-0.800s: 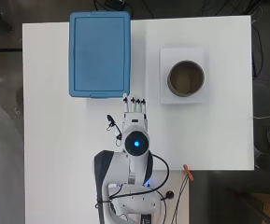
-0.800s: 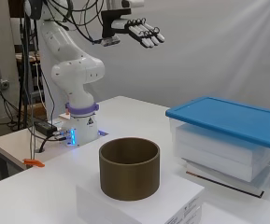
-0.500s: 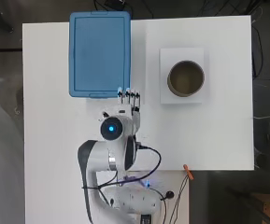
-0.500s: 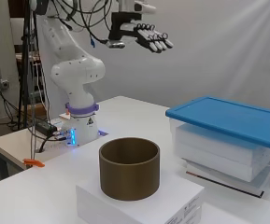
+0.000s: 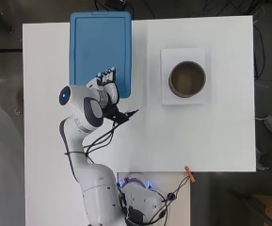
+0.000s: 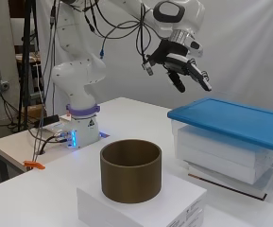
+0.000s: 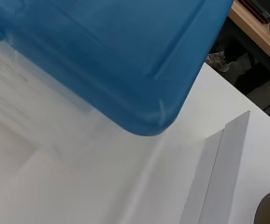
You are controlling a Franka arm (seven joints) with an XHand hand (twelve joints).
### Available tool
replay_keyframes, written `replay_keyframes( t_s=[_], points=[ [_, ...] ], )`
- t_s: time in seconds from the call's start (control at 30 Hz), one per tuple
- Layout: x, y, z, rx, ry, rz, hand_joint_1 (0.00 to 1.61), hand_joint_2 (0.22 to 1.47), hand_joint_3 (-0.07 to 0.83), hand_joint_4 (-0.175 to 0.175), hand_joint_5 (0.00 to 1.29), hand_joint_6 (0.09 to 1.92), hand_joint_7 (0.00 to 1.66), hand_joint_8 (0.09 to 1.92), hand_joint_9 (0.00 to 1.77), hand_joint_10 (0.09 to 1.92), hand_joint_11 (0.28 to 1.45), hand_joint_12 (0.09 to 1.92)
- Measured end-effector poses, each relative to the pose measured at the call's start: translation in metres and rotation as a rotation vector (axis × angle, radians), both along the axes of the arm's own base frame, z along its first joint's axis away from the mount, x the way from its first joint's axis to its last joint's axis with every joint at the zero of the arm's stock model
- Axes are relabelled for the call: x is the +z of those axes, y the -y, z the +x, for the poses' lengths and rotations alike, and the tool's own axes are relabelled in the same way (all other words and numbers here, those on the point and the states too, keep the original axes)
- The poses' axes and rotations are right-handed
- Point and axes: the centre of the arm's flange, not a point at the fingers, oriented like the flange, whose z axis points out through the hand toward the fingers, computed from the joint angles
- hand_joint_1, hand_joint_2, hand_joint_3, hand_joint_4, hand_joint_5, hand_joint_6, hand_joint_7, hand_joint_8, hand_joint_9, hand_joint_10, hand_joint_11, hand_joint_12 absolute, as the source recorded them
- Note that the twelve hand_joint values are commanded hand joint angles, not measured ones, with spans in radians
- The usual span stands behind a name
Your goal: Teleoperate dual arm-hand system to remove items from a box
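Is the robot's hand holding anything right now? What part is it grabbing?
Nothing is held. The hand hangs in the air above the near end of the blue lid, its fingers straight and touching nothing.

Overhead straight down; side angled down; wrist close; all share lid (image 5: 100,47).

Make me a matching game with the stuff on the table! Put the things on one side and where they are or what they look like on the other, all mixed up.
Things:
1. blue lid
2. brown round container
3. hand
4. white box

Descriptions:
A. up in the air, fingers straight
B. under the brown container
C. closed on top of the clear storage box
D. open at the top, nothing visible inside

Pairs: 1-C, 2-D, 3-A, 4-B
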Motion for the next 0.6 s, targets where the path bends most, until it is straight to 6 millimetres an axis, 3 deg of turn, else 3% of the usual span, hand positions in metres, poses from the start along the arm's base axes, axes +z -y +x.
replay_keyframes(
  t_s=[0.1, 0.2, 0.33, 0.6],
  points=[
    [-0.021, -0.011, -0.008, 0.035, 0.001, -0.014, 0.11, 0.85, -0.004, 0.101, 0.21, 0.09, 0.33, 0.09, 0.38, 0.09, 0.37, 0.09],
    [-0.029, -0.020, -0.017, 0.046, 0.016, -0.041, 0.09, 0.85, -0.001, 0.097, 0.21, 0.09, 0.33, 0.09, 0.39, 0.09, 0.37, 0.09],
    [-0.045, -0.017, -0.030, 0.048, 0.012, -0.080, 0.04, 0.85, 0.000, 0.100, 0.22, 0.09, 0.36, 0.09, 0.41, 0.09, 0.37, 0.09],
    [-0.062, -0.020, -0.031, 0.021, 0.043, -0.159, 0.06, 0.86, 0.004, 0.118, 0.21, 0.09, 0.32, 0.09, 0.34, 0.09, 0.36, 0.09]
  ],
)
